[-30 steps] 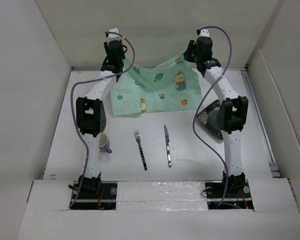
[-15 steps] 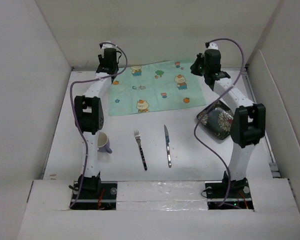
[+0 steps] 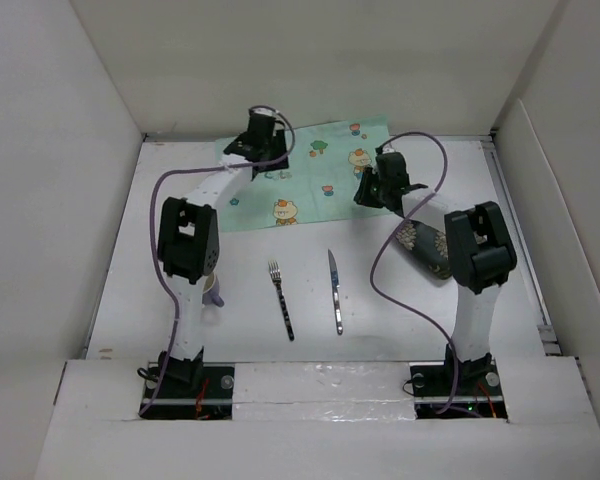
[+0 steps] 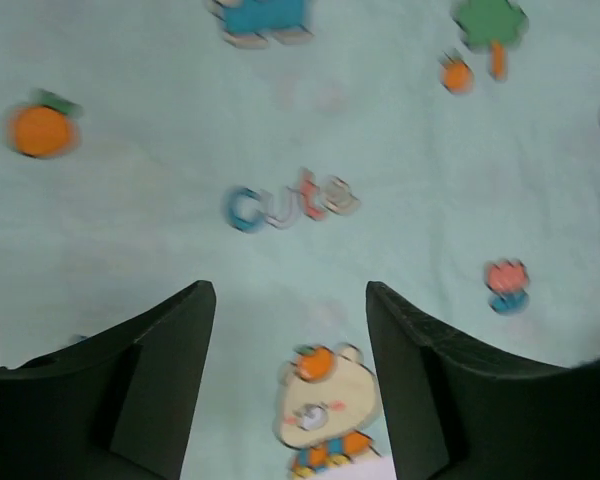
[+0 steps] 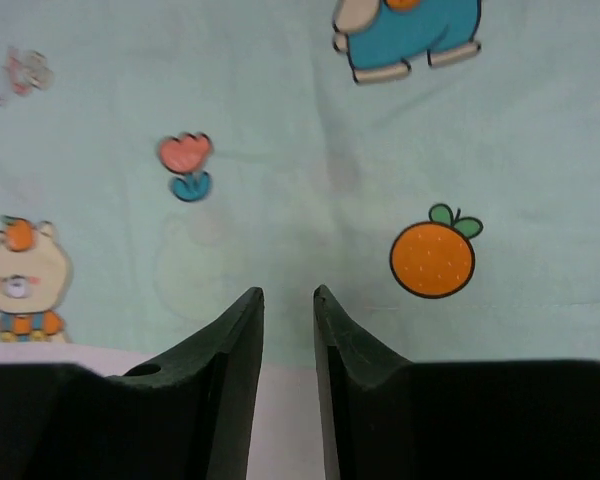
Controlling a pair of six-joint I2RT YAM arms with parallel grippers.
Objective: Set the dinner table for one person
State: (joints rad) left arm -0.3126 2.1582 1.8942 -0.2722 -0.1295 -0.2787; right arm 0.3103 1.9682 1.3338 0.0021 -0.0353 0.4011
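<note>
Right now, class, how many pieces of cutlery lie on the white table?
2: a fork near the table's middle, and a knife just to its right, apart from it. More could be hidden under the arms.

"Cute" — printed on the mint-green placemat (image 4: 280,130).
</note>
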